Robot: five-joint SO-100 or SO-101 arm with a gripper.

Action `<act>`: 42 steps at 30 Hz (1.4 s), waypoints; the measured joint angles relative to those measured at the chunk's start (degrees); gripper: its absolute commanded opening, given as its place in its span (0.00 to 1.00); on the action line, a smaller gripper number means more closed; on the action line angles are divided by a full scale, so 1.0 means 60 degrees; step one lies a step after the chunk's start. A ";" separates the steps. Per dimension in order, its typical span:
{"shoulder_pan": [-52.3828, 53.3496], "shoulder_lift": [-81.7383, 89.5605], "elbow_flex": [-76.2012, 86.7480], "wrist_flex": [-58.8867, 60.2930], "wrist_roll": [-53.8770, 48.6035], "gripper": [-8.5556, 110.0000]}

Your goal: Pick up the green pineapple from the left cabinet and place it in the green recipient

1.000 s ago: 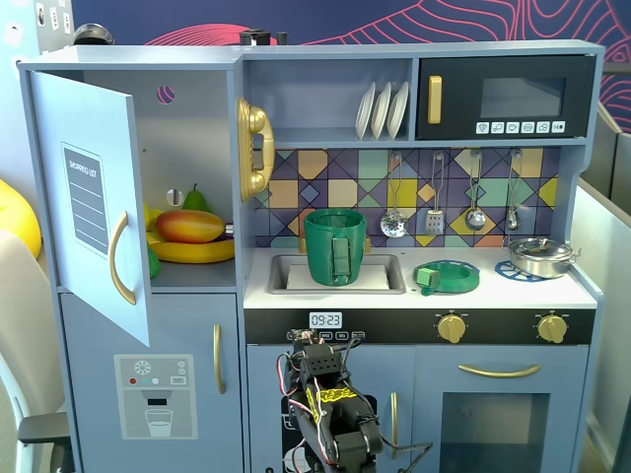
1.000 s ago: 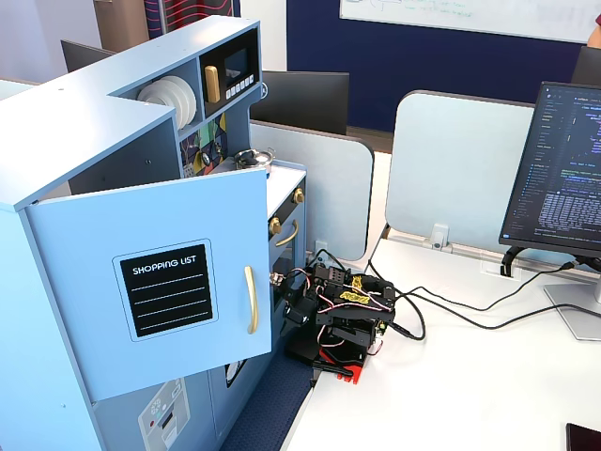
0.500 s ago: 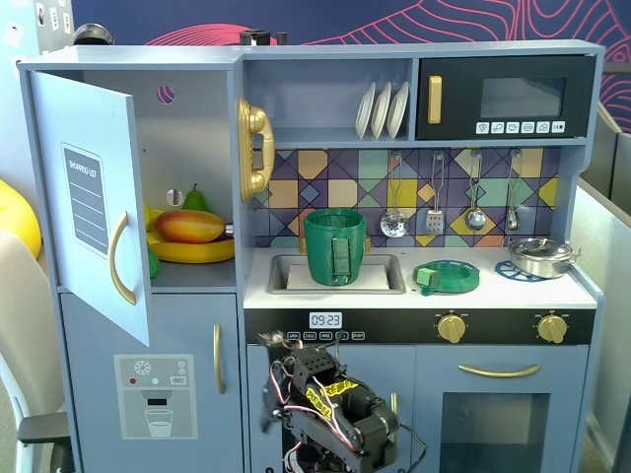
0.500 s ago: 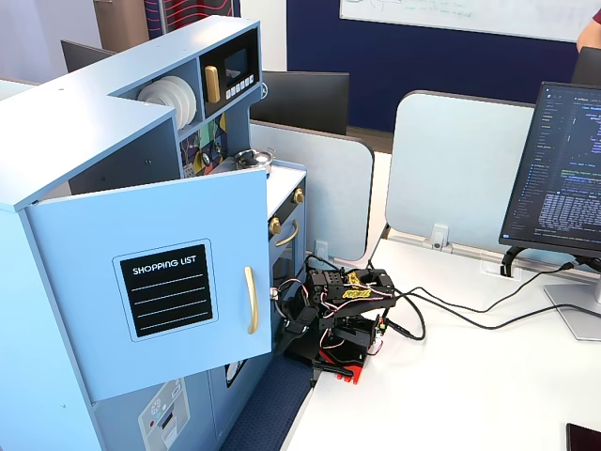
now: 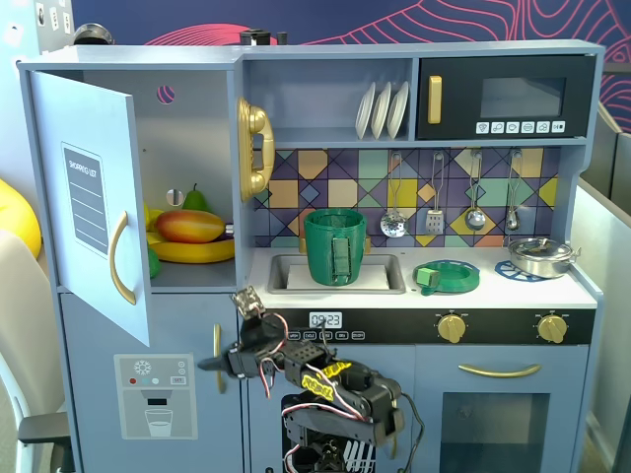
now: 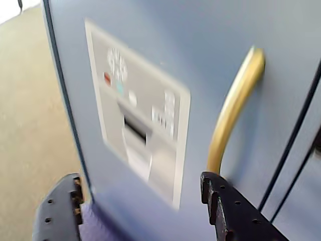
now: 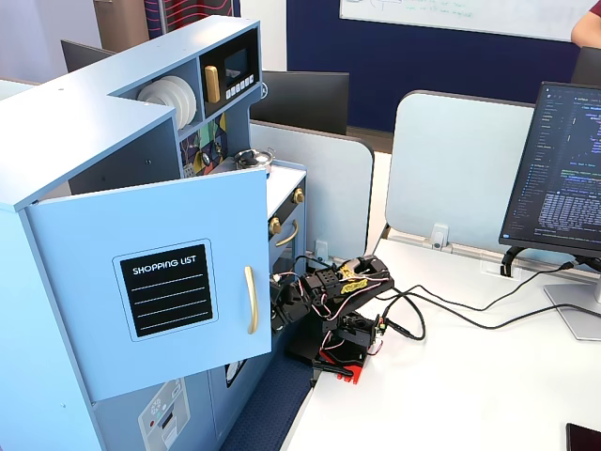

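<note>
The left cabinet's door (image 5: 94,207) with the shopping list label stands open; it also shows in a fixed view (image 7: 164,287). On the shelf inside lie an orange-red mango (image 5: 189,226), a banana and a green pear. A sliver of bright green (image 5: 154,262), likely the green pineapple, peeks out beside the door edge. The tall green cup (image 5: 335,246) stands in the sink. My gripper (image 5: 209,364) is low, below the shelf, pointing at the lower door. In the wrist view the gripper (image 6: 140,201) is open and empty, close to that door.
The lower door carries a gold handle (image 6: 233,108) and an ice-dispenser sticker (image 6: 138,118). A flat green dish (image 5: 449,276) and a metal pot (image 5: 542,256) sit on the counter. The arm's base (image 7: 338,343) stands on a white desk with cables and a monitor (image 7: 559,169).
</note>
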 measured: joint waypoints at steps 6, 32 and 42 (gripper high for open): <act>-0.0161 -0.1245 -0.1641 -0.0645 -0.0029 0.28; 0.0293 -0.6328 -0.6841 -0.3032 -0.0366 0.42; 0.0586 -0.8276 -0.8511 -0.3384 -0.0366 0.43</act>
